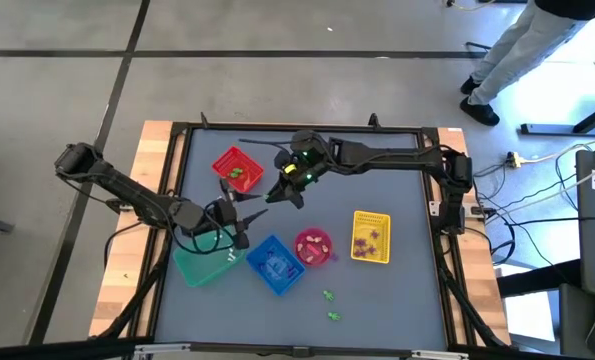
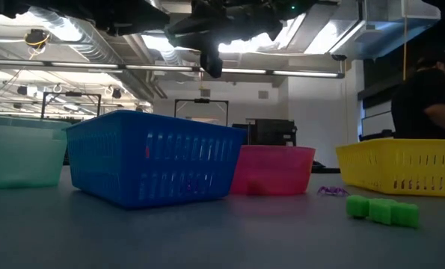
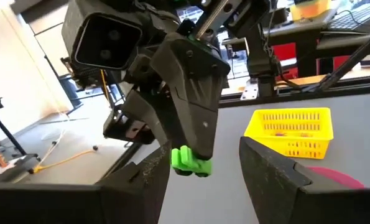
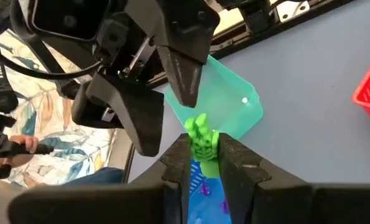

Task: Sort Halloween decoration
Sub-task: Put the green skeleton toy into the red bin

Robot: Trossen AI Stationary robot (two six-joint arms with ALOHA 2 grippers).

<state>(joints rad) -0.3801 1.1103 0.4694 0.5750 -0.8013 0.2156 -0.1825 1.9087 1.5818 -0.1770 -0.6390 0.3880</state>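
The right gripper (image 4: pixel 202 163) was closed on a small green trinket (image 4: pixel 202 144), pinching it between its two dark fingers; in the left wrist view the same green piece (image 3: pixel 189 160) hung from the tip of that gripper. From above, the right gripper (image 1: pixel 282 190) was poised over the table between the red basket (image 1: pixel 238 170) and the pink bowl (image 1: pixel 313 247), just beside the left gripper (image 1: pixel 239 222), whose fingers stood spread wide with nothing between them. The left arm reached in over the teal basket (image 1: pixel 203 264), and the two grippers faced each other closely, the wide-spread left fingers (image 4: pixel 185 62) showing just beyond the held trinket in the right wrist view. The red basket held a few green pieces (image 1: pixel 238 175). The blue basket (image 1: pixel 275 264) sat touching or nearly touching the pink bowl, and the yellow basket (image 1: pixel 370 238) stood apart to the right with purple trinkets (image 1: pixel 368 240) in it. Two more green trinkets (image 1: pixel 330 305) lay loose on the grey table (image 1: pixel 397 290) near its front edge, showing as blocky green shapes (image 2: pixel 382 211) in the low view, with a small purple piece (image 2: pixel 331 191) lying behind them. A person (image 1: pixel 522 45) stood beyond the table's far right corner.
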